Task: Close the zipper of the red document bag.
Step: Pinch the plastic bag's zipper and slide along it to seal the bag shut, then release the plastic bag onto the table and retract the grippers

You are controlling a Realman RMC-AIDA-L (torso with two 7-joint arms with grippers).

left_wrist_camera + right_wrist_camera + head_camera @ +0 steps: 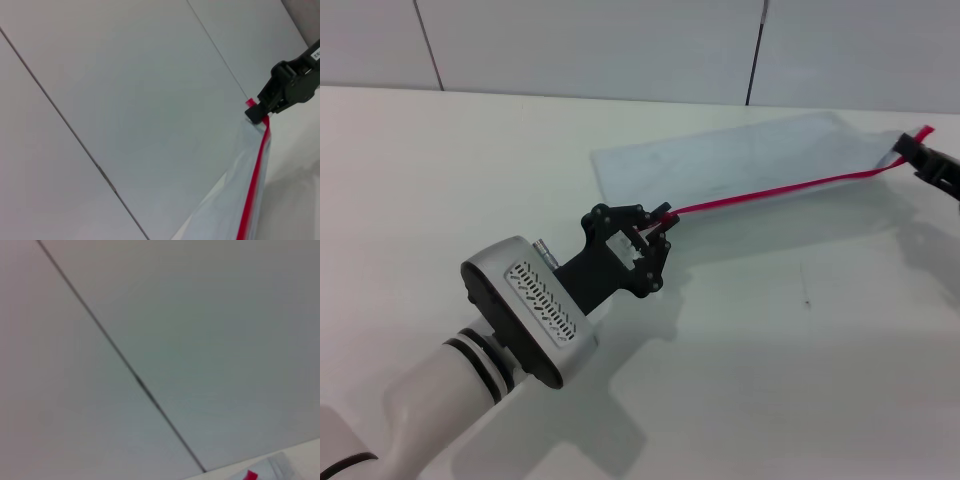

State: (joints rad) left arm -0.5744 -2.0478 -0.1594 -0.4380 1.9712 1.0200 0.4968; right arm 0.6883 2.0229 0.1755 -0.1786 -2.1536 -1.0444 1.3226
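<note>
The red document bag [720, 165] is a flat pale blue-grey pouch at the table's far right. Its near long edge is raised off the table and casts a shadow. The zipper [780, 190] runs along that edge as a thin red strip, stretched taut between both grippers. My left gripper [663, 222] is shut on the zipper's left end. My right gripper [908, 152] pinches the bag's right end, where a red tip sticks out. The left wrist view shows the zipper [252, 190], the bag [220, 210] and the right gripper [256, 114] clamped on the corner. A red tab [250, 475] peeks into the right wrist view.
The white table [800, 350] spreads in front of the bag, with a small dark mark [807, 300] on it. Behind stands a pale panelled wall with dark seams [753, 50].
</note>
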